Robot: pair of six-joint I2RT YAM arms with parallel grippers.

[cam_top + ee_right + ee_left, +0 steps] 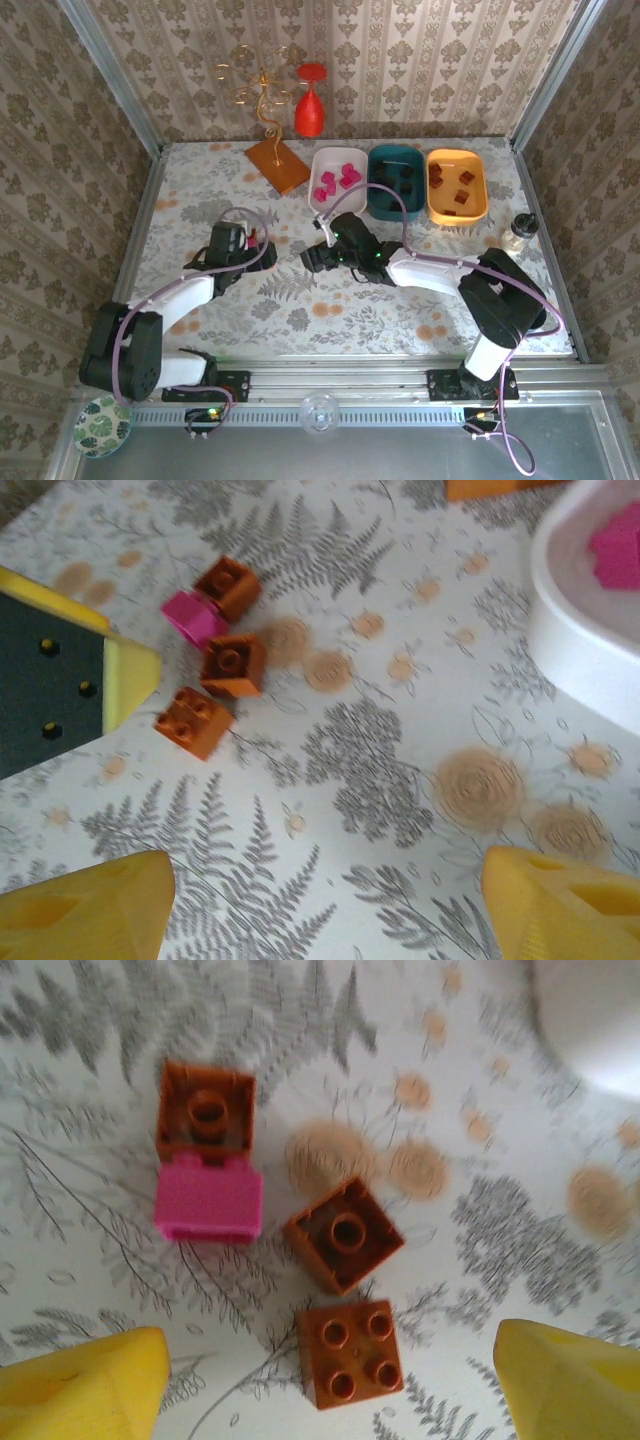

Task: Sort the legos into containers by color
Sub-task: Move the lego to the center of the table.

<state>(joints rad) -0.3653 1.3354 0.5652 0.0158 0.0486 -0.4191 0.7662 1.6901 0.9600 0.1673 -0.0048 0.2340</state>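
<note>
The desk is white with grey ferns and orange flowers. It has three brown-orange legos and one pink lego. There is a white tray, a dark teal tray and an orange-yellow tray. The left claw has yellow fingers.

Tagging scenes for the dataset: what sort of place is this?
Probably a mock home set in a lab cell, not a real room: wallpaper panels held in a metal frame, two arms bolted to a rail at the edge of a floral table, and a wine glass as decor.
</note>
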